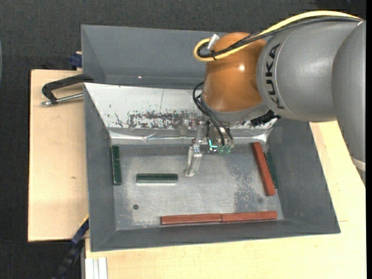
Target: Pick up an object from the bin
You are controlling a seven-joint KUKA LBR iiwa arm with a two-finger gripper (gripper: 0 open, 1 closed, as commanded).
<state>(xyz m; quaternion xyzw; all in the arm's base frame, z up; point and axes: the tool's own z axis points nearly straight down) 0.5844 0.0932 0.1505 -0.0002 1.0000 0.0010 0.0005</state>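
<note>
Glossy orange wrist cover (232, 74) above end effector (192, 166) (grip state unclear); flat dark-green bar (156, 178) near.

Looks down on a dark, coarse-woven floor (35, 16) running across the far side and down the left. Meets a pale beige desk (232, 266) along the near edge and right. Catches bright overhead light on the grey bin (145, 51), far inner wall.

Listed in the bin (145, 51):
- dark green bar (116, 164), set along the left wall
- second green bar (157, 178), laid mid-floor
- near-left red-brown bar (192, 218) and near-right red-brown bar (249, 216), laid end to end
- slanted red-brown bar (263, 168), placed at the right wall
</note>
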